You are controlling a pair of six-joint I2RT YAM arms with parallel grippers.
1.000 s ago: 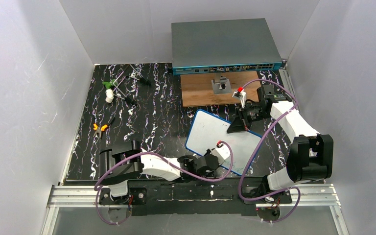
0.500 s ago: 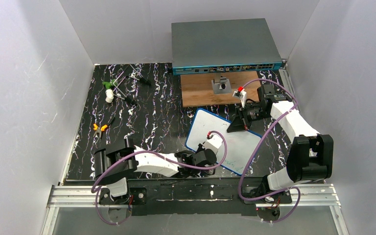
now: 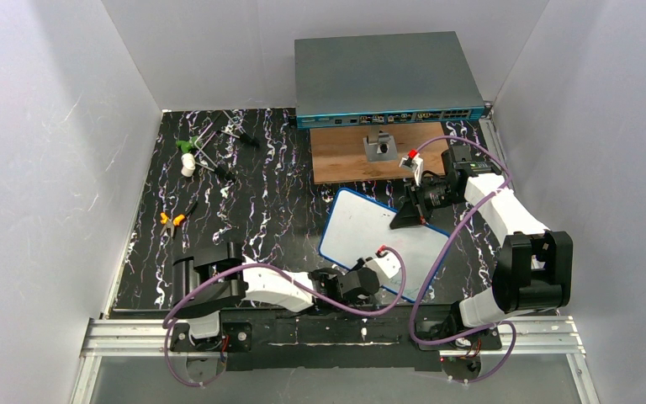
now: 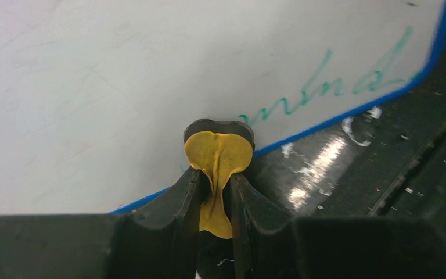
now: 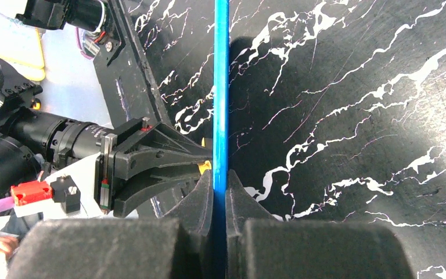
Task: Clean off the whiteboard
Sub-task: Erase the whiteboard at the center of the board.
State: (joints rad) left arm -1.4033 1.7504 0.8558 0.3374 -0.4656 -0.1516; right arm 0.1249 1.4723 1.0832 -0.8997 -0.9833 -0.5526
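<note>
The whiteboard [image 3: 362, 227] lies tilted on the black marbled mat, white with a thin blue rim. In the left wrist view green handwriting [image 4: 325, 87] remains near the whiteboard's [image 4: 122, 75] near edge. My left gripper [image 4: 216, 177] is shut on a folded yellow cloth [image 4: 218, 154], pressed onto the board just inside the rim beside the writing. Seen from above, my left gripper [image 3: 384, 278] sits over the board's near edge, about its middle. My right gripper [image 5: 219, 177] is shut on the board's blue rim [image 5: 220, 87]; from above, this right gripper [image 3: 405, 217] grips the far right edge.
A large grey box with ports [image 3: 384, 80] stands at the back, with a wooden board [image 3: 345, 156] and a small metal part [image 3: 378, 147] in front of it. Orange-handled pliers [image 3: 171, 220] and small tools [image 3: 189, 156] lie at the left. White walls surround the mat.
My left gripper with the cloth slid left along the board's near edge, then back to the right, covering writing it had exposed. The right gripper and the board stayed still.
</note>
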